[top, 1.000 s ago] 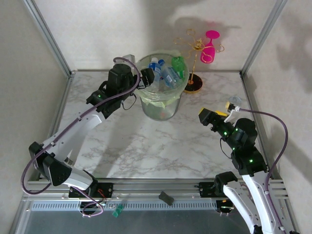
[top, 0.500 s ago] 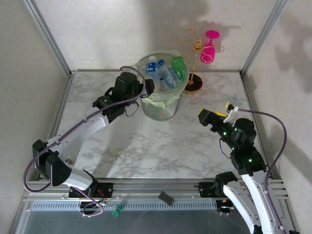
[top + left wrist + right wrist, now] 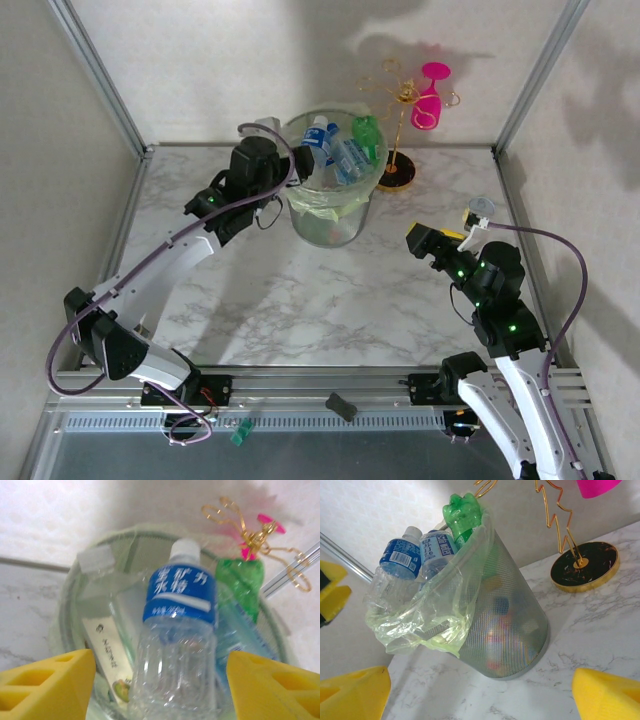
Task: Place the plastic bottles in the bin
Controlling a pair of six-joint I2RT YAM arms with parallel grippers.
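Left gripper (image 3: 284, 172): drawn back to the bin's (image 3: 330, 228) left rim, fingers apart, empty. Right gripper (image 3: 414, 237): right of bin, likewise spread. Plastic bottles (image 3: 338, 152): heaped inside; none seen outside, so the task looks complete.

Bright, even light from above fills the overhead view, sharp throughout; the gold wire stand (image 3: 400, 95) and pink glass (image 3: 428, 105) throw soft shadows up the back wall (image 3: 250, 60), and faint shadows of the left arm (image 3: 170, 257) lie on the marble surface (image 3: 330, 290). The left wrist view is washed out and hazy, the blue-labelled bottle (image 3: 182, 630) soft, the yellow jaws blurred. The right wrist view shows the bin (image 3: 505, 625) crisply, its jaws out of focus
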